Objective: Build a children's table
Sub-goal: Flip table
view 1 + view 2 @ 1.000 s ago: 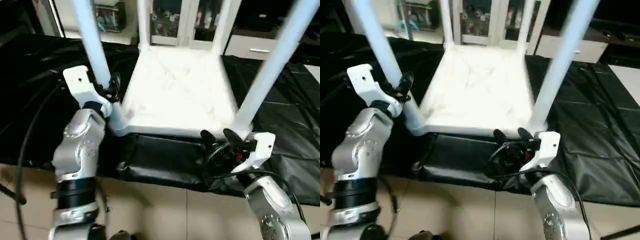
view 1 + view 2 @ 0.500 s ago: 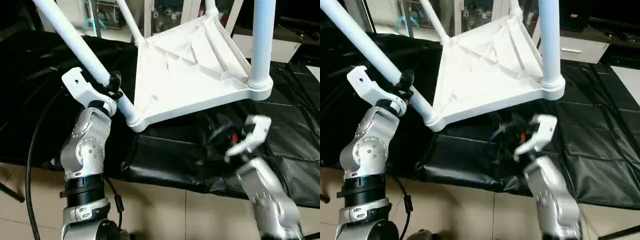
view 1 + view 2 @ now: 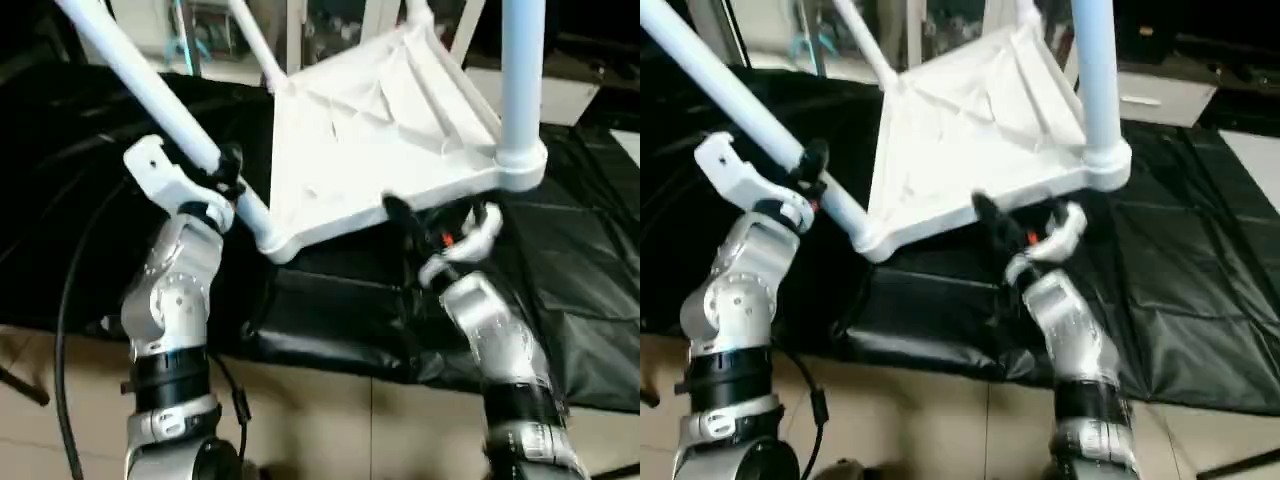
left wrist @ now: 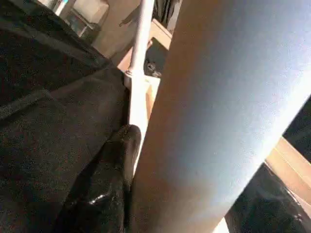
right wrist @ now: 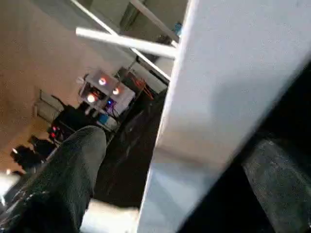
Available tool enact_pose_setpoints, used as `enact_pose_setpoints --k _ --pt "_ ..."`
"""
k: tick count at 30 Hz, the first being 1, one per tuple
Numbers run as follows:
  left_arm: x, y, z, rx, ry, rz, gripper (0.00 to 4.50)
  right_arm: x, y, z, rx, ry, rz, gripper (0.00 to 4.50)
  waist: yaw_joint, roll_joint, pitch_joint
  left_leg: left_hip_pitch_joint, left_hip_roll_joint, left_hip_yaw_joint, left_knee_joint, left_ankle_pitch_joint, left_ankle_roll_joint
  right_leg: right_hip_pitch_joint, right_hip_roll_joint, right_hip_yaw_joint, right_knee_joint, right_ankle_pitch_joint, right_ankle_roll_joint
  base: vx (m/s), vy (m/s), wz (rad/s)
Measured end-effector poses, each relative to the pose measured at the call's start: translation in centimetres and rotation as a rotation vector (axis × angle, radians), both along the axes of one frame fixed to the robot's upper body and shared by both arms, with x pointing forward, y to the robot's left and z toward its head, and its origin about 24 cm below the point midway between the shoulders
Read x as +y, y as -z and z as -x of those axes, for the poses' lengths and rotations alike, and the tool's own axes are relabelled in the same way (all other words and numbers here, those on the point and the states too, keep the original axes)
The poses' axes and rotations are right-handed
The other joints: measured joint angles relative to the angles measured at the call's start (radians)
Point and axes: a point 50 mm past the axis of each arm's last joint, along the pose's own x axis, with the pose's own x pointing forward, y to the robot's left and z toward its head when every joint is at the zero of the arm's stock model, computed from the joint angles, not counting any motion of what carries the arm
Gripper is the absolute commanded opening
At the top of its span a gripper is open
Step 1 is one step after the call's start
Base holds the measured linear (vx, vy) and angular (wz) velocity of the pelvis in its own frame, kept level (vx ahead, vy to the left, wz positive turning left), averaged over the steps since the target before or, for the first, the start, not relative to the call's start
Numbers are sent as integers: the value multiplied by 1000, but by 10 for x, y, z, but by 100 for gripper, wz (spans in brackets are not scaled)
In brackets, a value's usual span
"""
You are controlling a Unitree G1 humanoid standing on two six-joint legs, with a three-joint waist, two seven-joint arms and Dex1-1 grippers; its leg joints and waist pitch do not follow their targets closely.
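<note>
Gripping a long white tube leg (image 3: 160, 100), the left gripper (image 3: 226, 172) has its jaws clamped on it. The right gripper (image 3: 440, 222), jaws wide apart, straddles the tilted white plastic square tabletop (image 3: 370, 130) edge

No readable text, label, brand, number or sign appeared on anything in any of the views.

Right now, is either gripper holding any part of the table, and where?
The left gripper holds a table leg near its socket end. The right gripper is open at the raised tabletop's near edge, gripping nothing.
</note>
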Motion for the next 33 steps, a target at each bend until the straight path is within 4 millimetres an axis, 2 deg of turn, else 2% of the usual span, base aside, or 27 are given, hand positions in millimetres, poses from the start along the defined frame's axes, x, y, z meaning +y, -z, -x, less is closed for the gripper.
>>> enact_pose_setpoints --k 6,7,10,15,16,24,33 --pt "1 0 0 1 3 3 213 -1 -4 -19 -5 69 -38 450 1 0 0 0 0 1 0 1 1 0 0 0 1 0 0 0 0 0" --pt "1 0 0 2 4 3 213 -2 -6 -21 -11 91 -36 421 1 0 0 0 0 1 0 1 1 0 0 0 1 0 0 0 0 0" --pt "1 0 0 3 5 2 213 -5 -6 -25 -7 144 -32 408 1 0 0 0 0 1 0 1 2 0 0 0 1 0 0 0 0 0" --pt "1 0 0 5 8 -1 213 -6 1 -27 22 166 -19 349 1 0 0 0 0 1 0 1 2 -1 -1 0 1 0 0 0 0 0" --pt "1 0 0 5 9 -3 213 -6 2 -27 24 168 -20 349 1 0 0 0 0 1 0 1 2 -1 -1 0 1 0 0 0 0 0" --pt "0 0 0 5 13 -4 213 -6 -2 -32 18 174 -12 273 1 0 0 0 0 1 1 1 3 -1 -1 0 2 1 -1 0 0 0" --pt "-4 0 1 10 21 -13 213 -8 -2 -35 31 195 -32 247 2 0 0 0 0 2 1 2 3 -1 -1 0 2 1 -2 0 0 0"
